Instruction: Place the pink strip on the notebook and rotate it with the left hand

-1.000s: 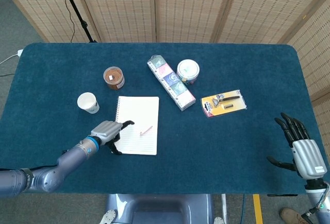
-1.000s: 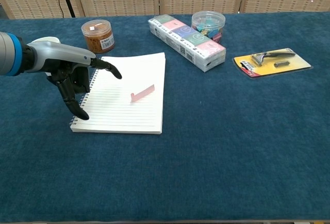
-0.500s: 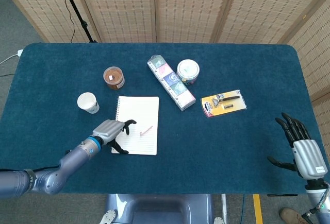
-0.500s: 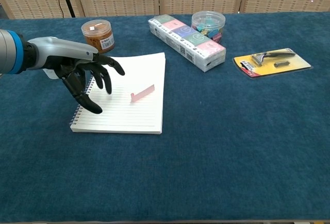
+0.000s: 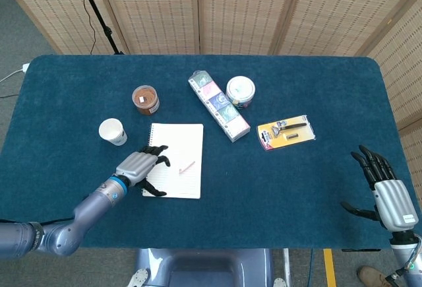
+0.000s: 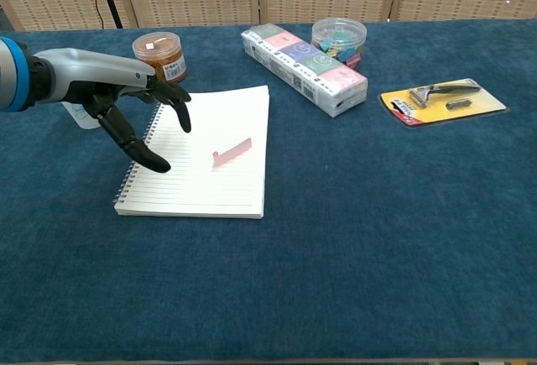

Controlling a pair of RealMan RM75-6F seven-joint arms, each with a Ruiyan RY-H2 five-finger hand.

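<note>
The left robot hand point(image 6: 126, 101), fingers apart and holding nothing, hides the notebook's point(image 6: 210, 159) spiral edge beside the pink strip point(image 6: 232, 152).

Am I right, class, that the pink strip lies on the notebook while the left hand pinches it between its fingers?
Not quite. The pink strip does lie on the notebook, but the left hand is not pinching it: in the chest view the hand hovers open beside it, fingers spread, clear of the strip.
</note>
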